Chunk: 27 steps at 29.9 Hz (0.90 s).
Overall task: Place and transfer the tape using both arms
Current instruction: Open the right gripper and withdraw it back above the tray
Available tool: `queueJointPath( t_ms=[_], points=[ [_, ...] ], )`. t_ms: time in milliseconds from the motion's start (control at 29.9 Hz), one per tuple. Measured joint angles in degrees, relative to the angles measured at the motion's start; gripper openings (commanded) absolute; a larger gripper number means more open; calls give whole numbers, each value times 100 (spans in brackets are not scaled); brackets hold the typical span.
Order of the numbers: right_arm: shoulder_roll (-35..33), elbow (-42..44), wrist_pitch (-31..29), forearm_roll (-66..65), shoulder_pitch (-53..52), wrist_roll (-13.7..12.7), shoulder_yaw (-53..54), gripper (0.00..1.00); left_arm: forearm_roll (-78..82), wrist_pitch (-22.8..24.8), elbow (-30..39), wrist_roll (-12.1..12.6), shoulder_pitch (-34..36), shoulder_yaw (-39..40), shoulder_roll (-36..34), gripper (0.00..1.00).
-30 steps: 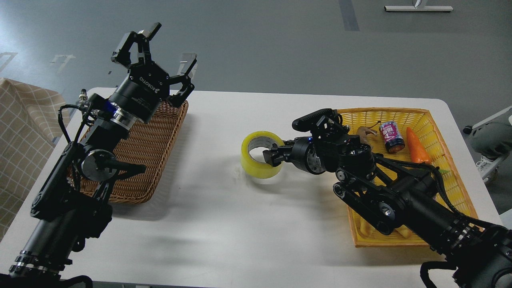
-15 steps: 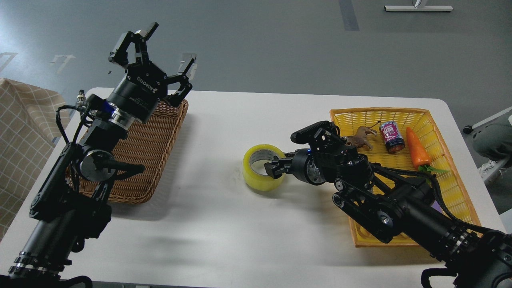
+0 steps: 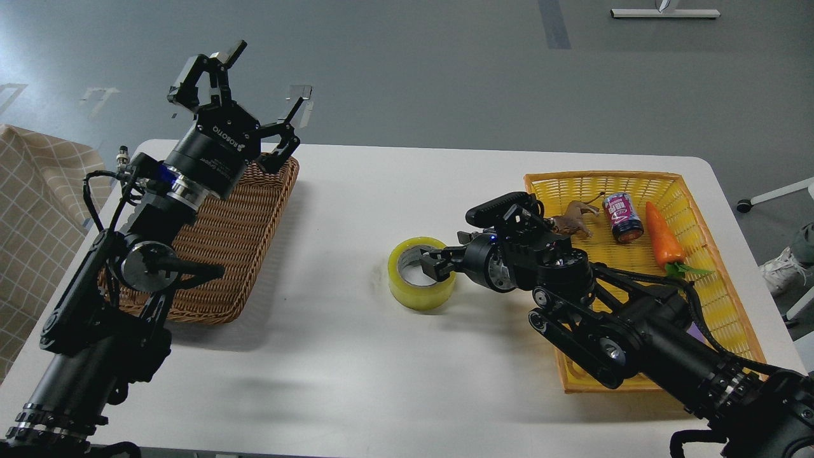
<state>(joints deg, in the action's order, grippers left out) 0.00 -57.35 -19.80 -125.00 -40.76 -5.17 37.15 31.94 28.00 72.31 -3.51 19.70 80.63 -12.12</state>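
Translucent yellow packing-tape roll is pinched at its right wall by the right gripper, on the white table. Left gripper is held wide open, empty, above the brown wicker basket.

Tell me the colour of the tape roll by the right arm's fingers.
Translucent yellow, with a grey-white core; the tape roll shows best in the head view.

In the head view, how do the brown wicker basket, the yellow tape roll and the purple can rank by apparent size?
1. Brown wicker basket, largest
2. Yellow tape roll
3. Purple can, smallest; it lies farther away.
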Motion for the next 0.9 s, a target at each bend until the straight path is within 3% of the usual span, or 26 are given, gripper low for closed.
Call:
queueJointPath(
  t_ms=[301,468,669,769,903],
  points=[
    [0,-627,196,102,-203,-7,788,100,-2,0,109,-10,-29,146,-2,98],
    [-392,-1125,221,774,-132,12,1635,100,-4,0,251,-52,-48,383,-133,98],
    [-526,-1787,203,3724,487,50,3102,100,72,0,378,-638,-57,334,-344,98],
    [-519,-2033,203,4943,718,164,3673,100,79,0,394,-704,-120,314,-378,98],
    [-352,-2471,184,5760,1173,559,4298,100,79,0,411,-726,-141,317,-386,98]
  ],
)
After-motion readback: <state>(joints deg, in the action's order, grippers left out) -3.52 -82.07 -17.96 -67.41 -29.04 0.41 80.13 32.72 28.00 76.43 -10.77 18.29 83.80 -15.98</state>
